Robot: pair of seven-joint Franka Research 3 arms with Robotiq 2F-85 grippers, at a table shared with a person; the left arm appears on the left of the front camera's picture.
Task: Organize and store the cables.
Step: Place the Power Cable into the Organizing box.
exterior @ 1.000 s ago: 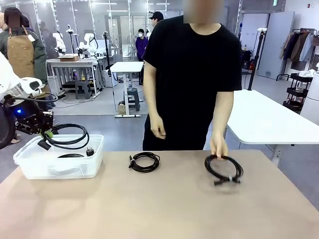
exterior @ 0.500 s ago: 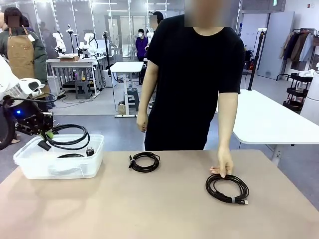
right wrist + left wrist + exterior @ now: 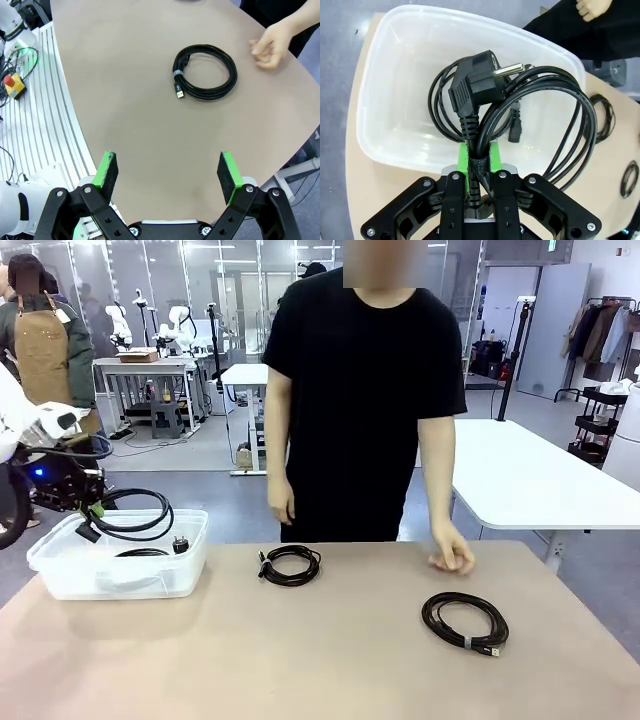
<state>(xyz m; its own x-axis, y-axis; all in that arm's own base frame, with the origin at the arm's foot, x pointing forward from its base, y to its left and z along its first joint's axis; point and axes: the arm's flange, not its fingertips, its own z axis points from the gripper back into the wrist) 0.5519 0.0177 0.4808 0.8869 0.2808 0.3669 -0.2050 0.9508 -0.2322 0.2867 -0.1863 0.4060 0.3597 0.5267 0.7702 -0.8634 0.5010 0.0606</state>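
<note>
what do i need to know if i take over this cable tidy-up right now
Left gripper: shut on a coiled power cord, held over the clear bin.
Right gripper: open, empty, above bare table.
Done: one cable lies in the bin.
On the table: a small coil at the middle and a larger coil toward the right side. The person's hand is near the larger one, not touching it.
Left to do: release the held cord into the bin, then store the two table coils.
</note>
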